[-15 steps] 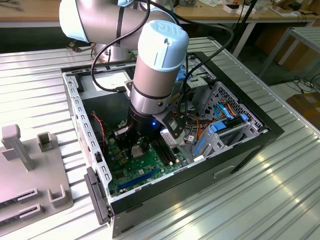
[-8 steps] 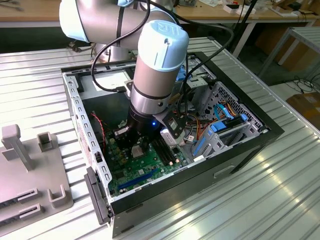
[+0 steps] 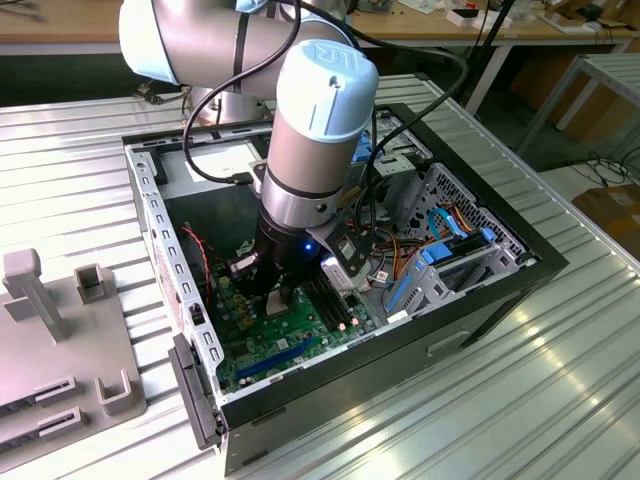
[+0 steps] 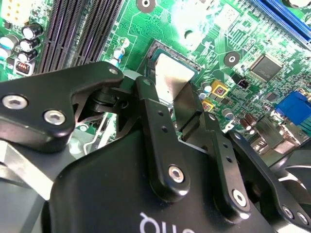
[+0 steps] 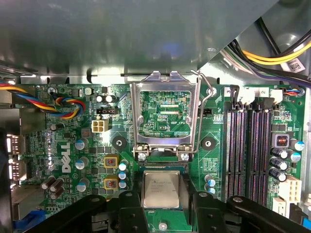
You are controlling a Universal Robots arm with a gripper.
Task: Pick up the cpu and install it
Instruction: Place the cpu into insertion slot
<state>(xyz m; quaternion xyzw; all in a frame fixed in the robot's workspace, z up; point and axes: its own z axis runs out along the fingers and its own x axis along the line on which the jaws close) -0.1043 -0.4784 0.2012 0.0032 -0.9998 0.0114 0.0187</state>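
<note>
- Bracketing the cpu [image 5: 161, 188] on two opposite sides, the gripper [image 5: 163, 198] has its black fingers [image 5: 130, 209] set narrow against the chip's edges, so it is closed on the chip. Both wrist views show this, and the frame edge cuts off the rest of each finger.
- Whether the cpu rests in the socket [image 5: 161, 166] or hangs just above it cannot be told. The chip covers most of the socket, leaving a dark rim.
- Just beyond the chip in the first wrist view, the metal load plate [image 5: 165, 85] stands hinged open, with board showing through its window.
- The second wrist view looks over the gripper's dark body at the cpu [image 4: 171, 75], the RAM slots [image 4: 77, 34] and a blue port [image 4: 294, 109].
- The green motherboard [image 5: 63, 145] spreads around the socket, and its far edge lies in shadow under the case wall.
- In the exterior view the arm [image 3: 310, 150] reaches down into the open computer case [image 3: 480, 300], where the gripper [image 3: 275, 295] is hard to make out in the dark.
- The case lies on a ribbed metal table [image 3: 500, 400], with a grey fixture [image 3: 50, 330] at the exterior view's left and a wooden workbench [image 3: 60, 25] behind.
</note>
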